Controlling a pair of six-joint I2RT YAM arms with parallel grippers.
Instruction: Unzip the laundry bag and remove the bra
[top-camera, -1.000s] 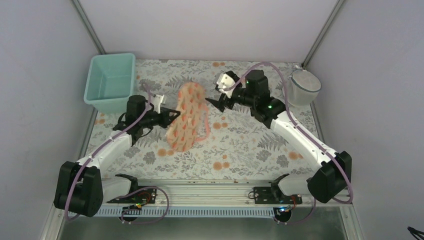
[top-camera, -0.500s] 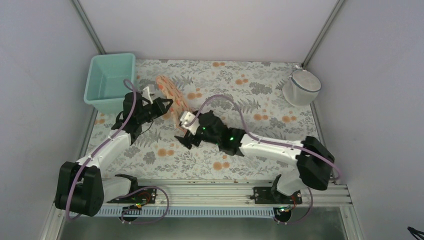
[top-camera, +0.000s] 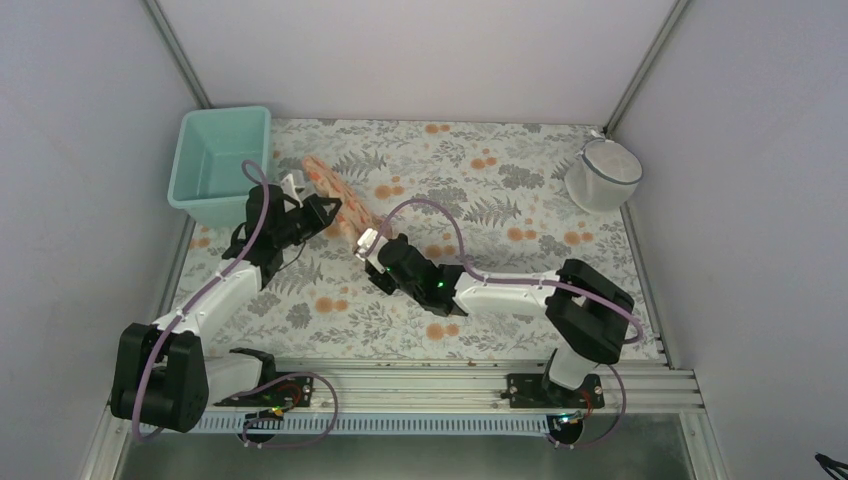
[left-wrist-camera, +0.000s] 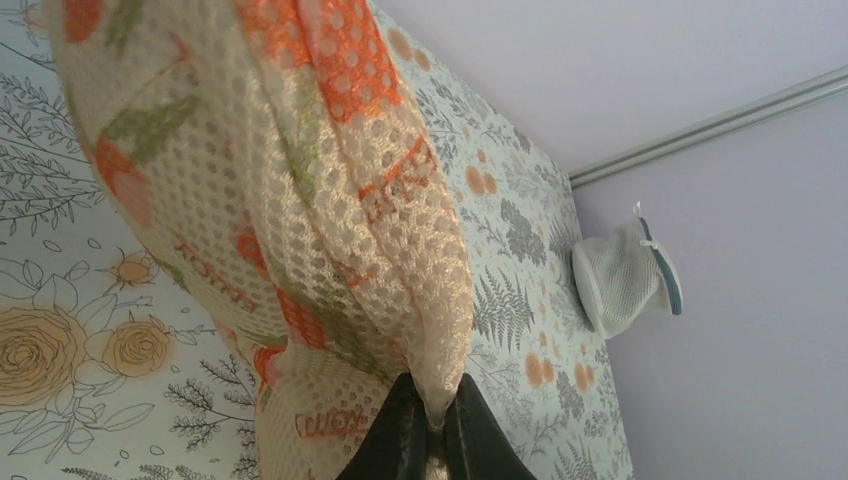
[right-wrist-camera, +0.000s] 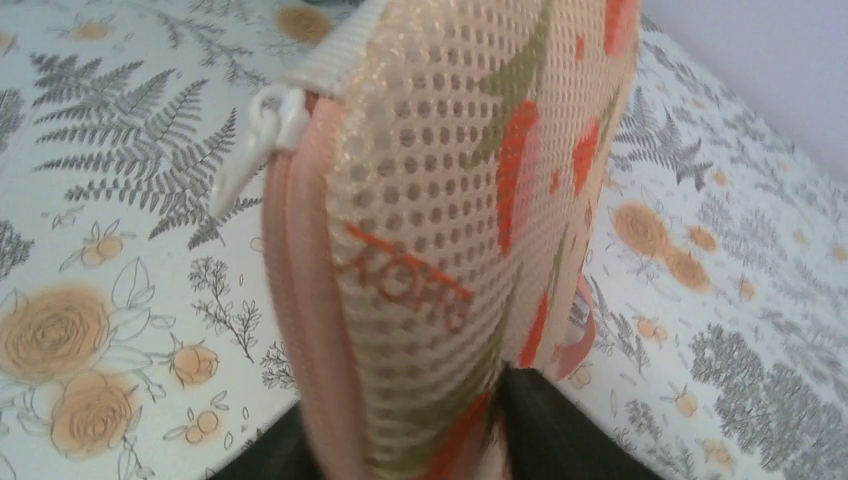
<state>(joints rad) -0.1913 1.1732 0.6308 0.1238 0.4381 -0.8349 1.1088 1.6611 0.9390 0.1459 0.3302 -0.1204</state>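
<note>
Right tool (top-camera: 366, 241) slid left; laundry bag (top-camera: 333, 192) apparently being pinched within it.

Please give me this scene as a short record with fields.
laundry bag: lifted, edge-on, held by the left gripper
left gripper: shut on the bag's mesh edge
right gripper: closing on the bag's near end
zip pull: white, at the end of the pink zip, which looks closed
bra: not visible
nearby: teal tub, white mesh basket

Teal rectangular plastic tub (top-camera: 222, 165) in the far-left corner, white cylindrical mesh basket (top-camera: 602, 176) in the far-right corner. Peach-pink oval mesh laundry bag (top-camera: 336, 196) just right of the tub, between left gripper (top-camera: 331, 212) and right gripper (top-camera: 368, 246).
</note>
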